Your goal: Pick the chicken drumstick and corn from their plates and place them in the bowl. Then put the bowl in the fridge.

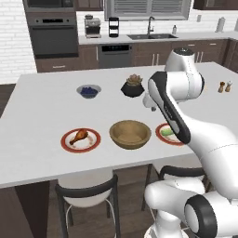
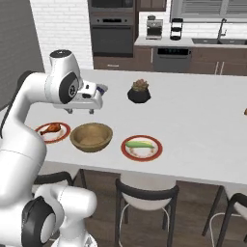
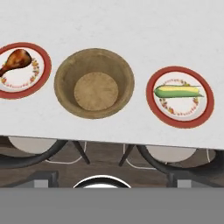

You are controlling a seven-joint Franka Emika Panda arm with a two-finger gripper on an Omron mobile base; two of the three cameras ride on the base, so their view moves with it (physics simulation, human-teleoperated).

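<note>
The chicken drumstick (image 1: 80, 135) (image 3: 16, 60) lies on the left red-rimmed plate (image 1: 65, 142) (image 3: 42, 65). The corn (image 2: 140, 144) (image 3: 177, 91) lies on the right plate (image 2: 155, 152) (image 3: 206, 99); in the left base view my arm covers part of that plate. Between the two plates stands the wooden bowl (image 1: 130, 134) (image 2: 91, 136) (image 3: 94, 83), with nothing in it. My gripper (image 2: 81, 111) hangs open above the counter, a little in front of the bowl, pointing down and holding nothing. The fridge is out of view.
A grey bowl of blueberries (image 1: 88, 91) and a black plant pot (image 1: 133, 87) (image 2: 139, 91) stand farther back on the white island counter (image 2: 202, 125). Two small shakers (image 1: 225, 86) are at the far right. Stools (image 1: 87, 191) (image 2: 146, 192) are tucked under the near edge.
</note>
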